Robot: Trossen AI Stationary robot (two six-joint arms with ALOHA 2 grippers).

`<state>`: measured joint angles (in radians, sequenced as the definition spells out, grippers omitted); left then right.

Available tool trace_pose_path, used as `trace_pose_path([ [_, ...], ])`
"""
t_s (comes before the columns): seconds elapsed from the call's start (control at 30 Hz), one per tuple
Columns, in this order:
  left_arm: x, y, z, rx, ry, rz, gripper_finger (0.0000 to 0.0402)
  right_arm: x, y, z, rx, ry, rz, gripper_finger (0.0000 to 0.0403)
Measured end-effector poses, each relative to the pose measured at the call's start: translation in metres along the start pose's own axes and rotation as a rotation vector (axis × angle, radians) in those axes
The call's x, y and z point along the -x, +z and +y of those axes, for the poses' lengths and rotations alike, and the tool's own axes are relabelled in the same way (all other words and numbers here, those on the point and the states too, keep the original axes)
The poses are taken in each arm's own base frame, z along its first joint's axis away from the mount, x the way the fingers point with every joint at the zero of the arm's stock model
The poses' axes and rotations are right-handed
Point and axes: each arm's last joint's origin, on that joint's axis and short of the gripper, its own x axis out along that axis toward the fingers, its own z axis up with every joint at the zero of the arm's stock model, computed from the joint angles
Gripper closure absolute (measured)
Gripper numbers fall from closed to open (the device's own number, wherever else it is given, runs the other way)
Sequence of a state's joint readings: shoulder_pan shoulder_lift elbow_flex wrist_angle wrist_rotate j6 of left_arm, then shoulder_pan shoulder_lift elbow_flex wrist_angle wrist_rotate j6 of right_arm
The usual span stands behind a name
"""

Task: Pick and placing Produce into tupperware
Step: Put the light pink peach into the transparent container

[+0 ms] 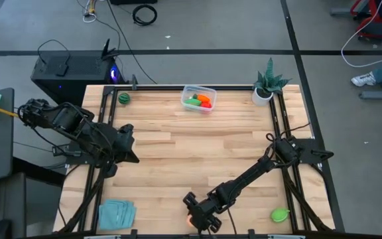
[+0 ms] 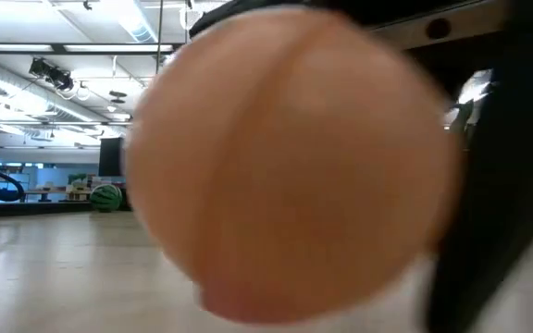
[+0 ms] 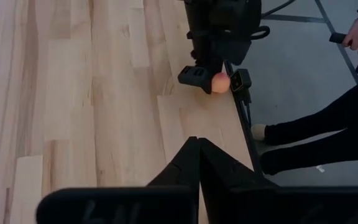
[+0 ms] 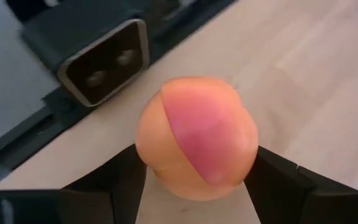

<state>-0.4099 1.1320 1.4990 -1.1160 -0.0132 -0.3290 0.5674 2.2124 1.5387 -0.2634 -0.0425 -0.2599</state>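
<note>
My right gripper [image 1: 194, 219] is at the table's near edge, shut on a peach-orange toy fruit [image 4: 197, 146], which fills the low view [image 2: 290, 162]. The clear tupperware [image 1: 198, 97] stands at the far edge and holds green, orange and red pieces. A green ball [image 1: 123, 98] lies at the far left corner. A light green piece [image 1: 280, 214] lies at the near right. My left gripper [image 3: 197, 142] waits, shut, over the table's left side [image 1: 130, 149]. My right gripper pinches the peach-orange fruit between its two fingers [image 4: 120, 180], one on each side of its round body [image 4: 151, 155]. The fingers come from above, slanting toward the near edge. I cannot tell whether the fruit still touches the table.
A spiky plant in a white pot [image 1: 265, 86] stands at the far right corner, and a teal folded cloth [image 1: 116, 214] lies at the near left. The low camera [image 4: 107, 59] sits just past the fruit at the table's edge. A person's legs [image 3: 328, 130] show beyond the near edge.
</note>
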Motion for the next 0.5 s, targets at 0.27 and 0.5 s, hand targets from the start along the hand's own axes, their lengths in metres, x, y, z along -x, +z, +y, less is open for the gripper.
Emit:
trace_pose_path([
  [0.27, -0.0001, -0.0001, -0.0001, 0.0, 0.0, 0.0, 0.0387, 0.0002, 0.0002, -0.0039, -0.085, -0.121, 0.014, 0.0154],
  [0.5, -0.0001, -0.0001, 0.0, 0.001, 0.0, 0.0, 0.0388, 0.0004, 0.0028, -0.0084, -0.19, -0.14, -0.027, 0.0154],
])
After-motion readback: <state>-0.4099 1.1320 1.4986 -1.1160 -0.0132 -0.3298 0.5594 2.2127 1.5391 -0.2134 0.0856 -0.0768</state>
